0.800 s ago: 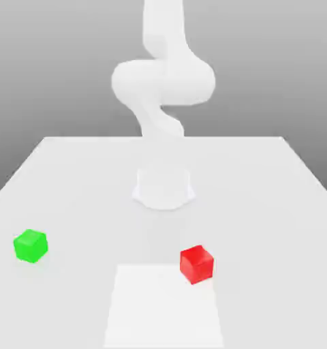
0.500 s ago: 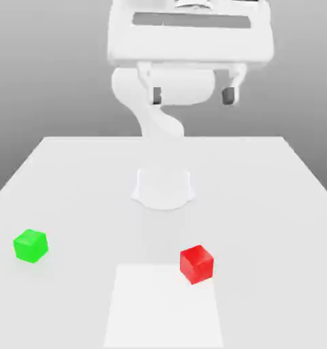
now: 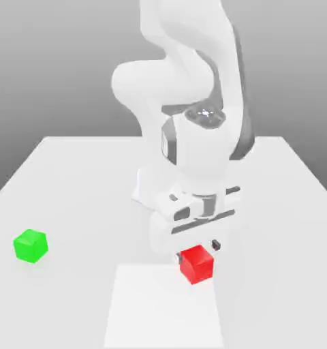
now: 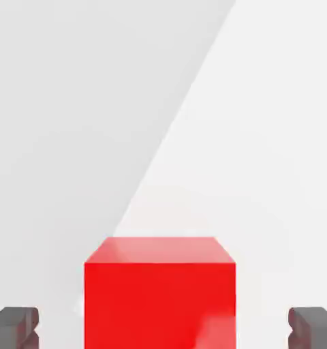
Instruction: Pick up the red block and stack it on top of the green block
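The tool [image 4: 163, 327] has dropped to the red block [image 3: 197, 264], which sits where it did, at the pale patch's far right corner in the exterior view. The block looks light, stiff and slightly slick; pinching opposite side faces at mid-height should suit it. It lies between the spread fingers, a gap either side.

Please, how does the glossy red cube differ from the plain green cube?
The glossy red cube has the open claw over it; the plain green cube has none. The red cube lies nearer the exterior view's centre, the green cube towards its left. Both are small cubes.
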Tool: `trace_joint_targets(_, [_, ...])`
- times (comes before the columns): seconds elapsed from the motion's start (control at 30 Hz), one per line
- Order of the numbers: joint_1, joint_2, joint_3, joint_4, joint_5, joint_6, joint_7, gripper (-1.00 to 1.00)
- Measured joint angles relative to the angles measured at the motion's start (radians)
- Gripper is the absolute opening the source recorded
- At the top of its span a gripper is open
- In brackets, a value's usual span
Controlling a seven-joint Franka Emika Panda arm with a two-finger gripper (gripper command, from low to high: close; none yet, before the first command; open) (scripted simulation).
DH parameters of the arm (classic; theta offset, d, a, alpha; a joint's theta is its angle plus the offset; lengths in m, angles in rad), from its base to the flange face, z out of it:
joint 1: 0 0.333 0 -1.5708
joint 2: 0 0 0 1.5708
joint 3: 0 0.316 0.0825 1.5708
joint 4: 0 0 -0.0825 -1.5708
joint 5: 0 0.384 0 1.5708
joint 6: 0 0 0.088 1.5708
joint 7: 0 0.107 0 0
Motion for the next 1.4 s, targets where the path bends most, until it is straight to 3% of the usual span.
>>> trace_joint_targets(0.23, [-0.001, 0.008, 0.000, 0.001, -0.005, 0.007, 0.004, -1.00])
trace_joint_targets(0.5, [-0.006, -0.247, 0.000, -0.034, 0.008, -0.214, 0.001, -1.00])
trace_joint_targets(1.4, [-0.608, -0.269, -0.390, 0.124, -0.076, -0.386, 0.913, -1.00])
